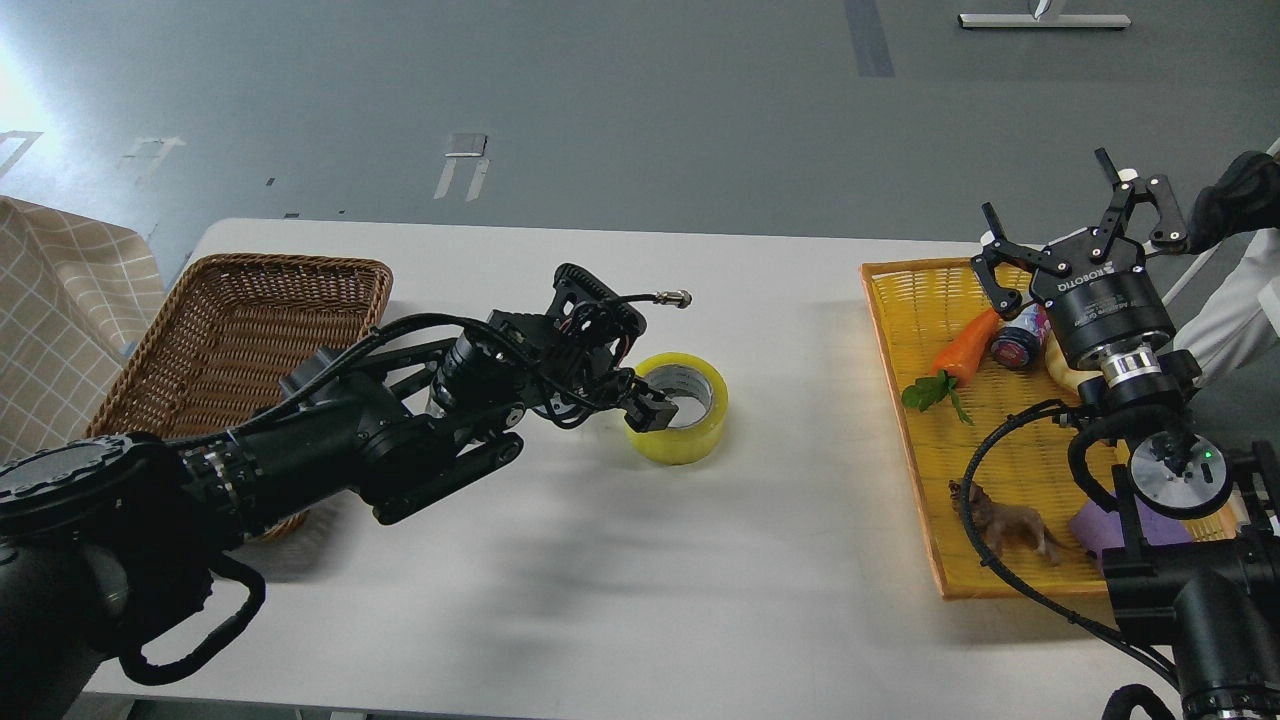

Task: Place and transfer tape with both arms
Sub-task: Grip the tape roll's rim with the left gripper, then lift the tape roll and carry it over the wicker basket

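Note:
The tape (690, 425), a wide yellowish roll with a grey-white core, lies flat near the middle of the white table (640, 560). My left arm reaches in from the left. Its gripper (645, 405) is down at the roll's left wall, with a dark finger at the rim. The fingers are too dark to tell apart, so the grip cannot be read. My right gripper (1045, 188) points up over the far end of the yellow tray (890, 330). It is open and empty, well right of the tape.
A brown wicker basket (240, 300) stands at the table's left, behind my left arm. The yellow tray holds a toy carrot (965, 345), a small can (1015, 340), a toy animal (1010, 520) and a purple item (1095, 520). A black-gloved hand (1240, 195) is at the right edge.

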Tool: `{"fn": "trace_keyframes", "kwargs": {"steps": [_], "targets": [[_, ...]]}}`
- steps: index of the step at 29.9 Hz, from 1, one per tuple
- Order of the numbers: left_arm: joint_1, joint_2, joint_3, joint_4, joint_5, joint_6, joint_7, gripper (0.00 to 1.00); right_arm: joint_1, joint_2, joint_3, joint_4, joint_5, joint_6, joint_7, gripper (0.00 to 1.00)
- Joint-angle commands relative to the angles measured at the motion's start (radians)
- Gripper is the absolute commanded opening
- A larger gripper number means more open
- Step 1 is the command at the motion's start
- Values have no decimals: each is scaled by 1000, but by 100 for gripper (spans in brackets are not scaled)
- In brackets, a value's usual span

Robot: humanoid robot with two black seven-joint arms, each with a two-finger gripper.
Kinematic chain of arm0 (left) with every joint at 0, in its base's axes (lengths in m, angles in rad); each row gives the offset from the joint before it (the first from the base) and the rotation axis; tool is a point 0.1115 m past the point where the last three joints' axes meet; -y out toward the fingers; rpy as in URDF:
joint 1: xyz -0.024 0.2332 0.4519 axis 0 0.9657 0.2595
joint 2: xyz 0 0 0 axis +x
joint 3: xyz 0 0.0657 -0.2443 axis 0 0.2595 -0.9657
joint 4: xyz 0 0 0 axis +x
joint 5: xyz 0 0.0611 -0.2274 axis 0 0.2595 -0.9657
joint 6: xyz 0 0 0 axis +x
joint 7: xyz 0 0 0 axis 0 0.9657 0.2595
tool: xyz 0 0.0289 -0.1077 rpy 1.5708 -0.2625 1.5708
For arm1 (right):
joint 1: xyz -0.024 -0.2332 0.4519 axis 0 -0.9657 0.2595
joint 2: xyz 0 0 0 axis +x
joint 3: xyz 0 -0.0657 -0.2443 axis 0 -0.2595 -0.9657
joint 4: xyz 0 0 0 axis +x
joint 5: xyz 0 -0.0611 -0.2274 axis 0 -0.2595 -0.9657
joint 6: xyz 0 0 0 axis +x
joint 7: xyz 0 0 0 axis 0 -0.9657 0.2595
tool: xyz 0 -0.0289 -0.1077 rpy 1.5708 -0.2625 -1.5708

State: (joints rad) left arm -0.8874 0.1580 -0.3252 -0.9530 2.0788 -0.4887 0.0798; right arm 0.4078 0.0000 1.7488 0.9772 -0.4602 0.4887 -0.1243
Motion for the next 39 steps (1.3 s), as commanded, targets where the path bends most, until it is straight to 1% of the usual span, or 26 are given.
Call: {"fn": "trace_keyframes", "kwargs": {"steps": [1, 2, 4, 5, 7, 8, 9, 10, 11, 12, 13, 14, 15, 17, 19, 23, 28, 32, 34, 35, 39], "targets": [[-1, -2, 21, 7, 0, 0, 0, 88, -1, 0, 0, 0, 0, 0, 0, 98], [1, -2, 28, 7, 0, 0, 1, 86, -1, 0, 0, 0, 0, 0, 0, 98], [-1, -17, 34, 13, 0, 0, 6, 76, 0, 0, 0, 0, 0, 0, 0, 98], [-1, -20, 35, 16, 0, 0, 6, 73, 0, 0, 0, 0, 0, 0, 0, 98], [-1, -20, 37, 17, 0, 0, 5, 54, 0, 0, 0, 0, 0, 0, 0, 98], [-1, -20, 37, 17, 0, 0, 5, 54, 0, 0, 0, 0, 0, 0, 0, 98], [-1, -21, 37, 22, -2, 0, 5, 41, 0, 0, 0, 0, 0, 0, 0, 98], [-1, -22, 37, 25, -2, 0, 5, 33, 0, 0, 0, 0, 0, 0, 0, 98], [-1, -22, 37, 31, -2, 0, -3, 14, 0, 0, 0, 0, 0, 0, 0, 98], [-1, -22, 38, 34, 0, 0, -14, 0, -1, 0, 0, 0, 0, 0, 0, 98], [2, -22, 38, 36, -2, 0, -35, 0, 0, 0, 0, 0, 0, 0, 0, 98], [2, -22, 38, 36, -2, 0, -35, 0, 0, 0, 0, 0, 0, 0, 0, 98], [4, -22, 40, 37, 0, 0, -69, 0, -1, 0, 0, 0, 0, 0, 0, 98], [-2, -22, 61, 37, -2, 0, -101, 0, 0, 0, 0, 0, 0, 0, 0, 98], [-7, -17, 83, 37, -2, 0, -100, 0, 0, 0, 0, 0, 0, 0, 0, 98], [-13, -12, 80, 36, -3, 0, -98, 0, -1, 0, 3, 0, 0, 0, 0, 98], [-68, 1, 75, 22, -19, 0, -103, 0, 0, 0, 3, 2, 0, 0, 2, 98], [-142, 27, 83, 19, -78, 0, -120, 0, -1, 0, 3, 3, 0, 0, 0, 98], [-159, 37, 84, 19, -89, 0, -130, 0, -1, 0, 3, 3, 0, 0, 0, 98], [-175, 47, 84, 19, -94, 0, -144, 0, -3, 0, 3, 3, 0, 0, 0, 98], [-231, 103, 84, 20, -121, 0, -175, 0, -4, 0, 1, 3, 0, 0, 0, 98]]}}
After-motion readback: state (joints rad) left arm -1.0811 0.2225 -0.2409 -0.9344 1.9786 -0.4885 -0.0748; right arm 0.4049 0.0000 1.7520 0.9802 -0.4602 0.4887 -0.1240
